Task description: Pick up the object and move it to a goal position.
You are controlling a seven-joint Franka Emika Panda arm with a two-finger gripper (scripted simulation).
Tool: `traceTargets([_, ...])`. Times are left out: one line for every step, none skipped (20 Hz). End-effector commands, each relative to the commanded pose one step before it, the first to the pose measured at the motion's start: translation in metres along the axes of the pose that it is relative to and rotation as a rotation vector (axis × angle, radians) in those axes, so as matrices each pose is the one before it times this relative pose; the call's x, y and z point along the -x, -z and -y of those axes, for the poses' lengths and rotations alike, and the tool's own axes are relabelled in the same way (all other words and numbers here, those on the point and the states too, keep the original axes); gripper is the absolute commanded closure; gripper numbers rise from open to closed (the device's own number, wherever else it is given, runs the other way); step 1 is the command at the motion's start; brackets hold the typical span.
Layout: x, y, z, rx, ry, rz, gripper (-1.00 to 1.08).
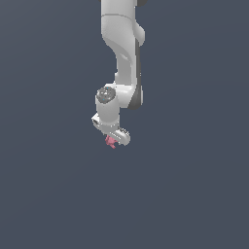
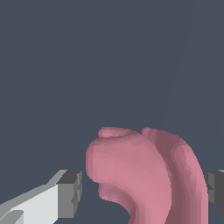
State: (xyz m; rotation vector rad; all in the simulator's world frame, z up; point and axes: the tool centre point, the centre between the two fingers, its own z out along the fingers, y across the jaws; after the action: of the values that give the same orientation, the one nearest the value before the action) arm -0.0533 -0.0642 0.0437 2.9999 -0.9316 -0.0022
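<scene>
A flat, unbroken slate-blue surface fills both views; no desk edge or corner shows anywhere, so the piece cannot be placed against them, and no goal marker is visible either.

In the exterior view the white arm (image 1: 122,53) reaches down the middle of the picture, and the gripper (image 1: 113,140) hangs at its end with the object (image 1: 111,142), a small pink lump, showing just beneath the white body. Whether the piece is resting on the surface or lifted off it cannot be told, since nothing like a shadow or a gap marks the height.

The wrist view looks between the fingers. The object (image 2: 144,175) sits in the gap, a pink rounded mass with folds and short stubs. One grey pad (image 2: 70,192) stands beside it with a thin strip of background between pad and pink, while the other pad (image 2: 214,188) lies right against the opposite flank. So the jaws are wide open around the piece, touching on one side and just short on the other; a firm clamp is not confirmed.

The piece looks light, being far smaller than the gripper, and probably rigid. Its lumpy curves offer no flat faces, so it may twist or squirt out as the pads close. The best hold seems to be across the thick middle of the body, not on the stubs.
</scene>
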Motion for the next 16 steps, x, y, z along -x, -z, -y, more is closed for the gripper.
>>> traceTargets([-0.00065, -0.00373, 0.00049, -0.00071, -0.00021, -0.00119, -0.92])
traceTargets([-0.00004, -0.00025, 0.00004, 0.0, 0.0, 0.0, -0.92])
traceTargets([0.0, 0.0, 0.0, 0.0, 0.0, 0.0, 1.08])
traceTargets([0.0, 0.0, 0.0, 0.0, 0.0, 0.0, 1.08])
traceTargets([0.0, 0.0, 0.0, 0.0, 0.0, 0.0, 1.08])
traceTargets([0.0, 0.0, 0.0, 0.0, 0.0, 0.0, 1.08])
traceTargets([0.0, 0.0, 0.0, 0.0, 0.0, 0.0, 1.08])
traceTargets([0.0, 0.0, 0.0, 0.0, 0.0, 0.0, 1.08])
traceTargets([0.0, 0.0, 0.0, 0.0, 0.0, 0.0, 1.08])
traceTargets([0.0, 0.0, 0.0, 0.0, 0.0, 0.0, 1.08])
traceTargets([0.0, 0.0, 0.0, 0.0, 0.0, 0.0, 1.08])
traceTargets([0.0, 0.0, 0.0, 0.0, 0.0, 0.0, 1.08])
traceTargets([-0.00035, 0.00055, -0.00046, -0.00032, -0.00105, -0.00047, 1.08])
traceTargets([0.0, 0.00028, 0.00017, 0.0, 0.0, 0.0, 1.08])
traceTargets([-0.00001, 0.00085, 0.0005, 0.0, 0.0, 0.0, 1.08])
traceTargets([-0.00001, 0.00141, 0.00084, 0.0, 0.0, 0.0, 1.08])
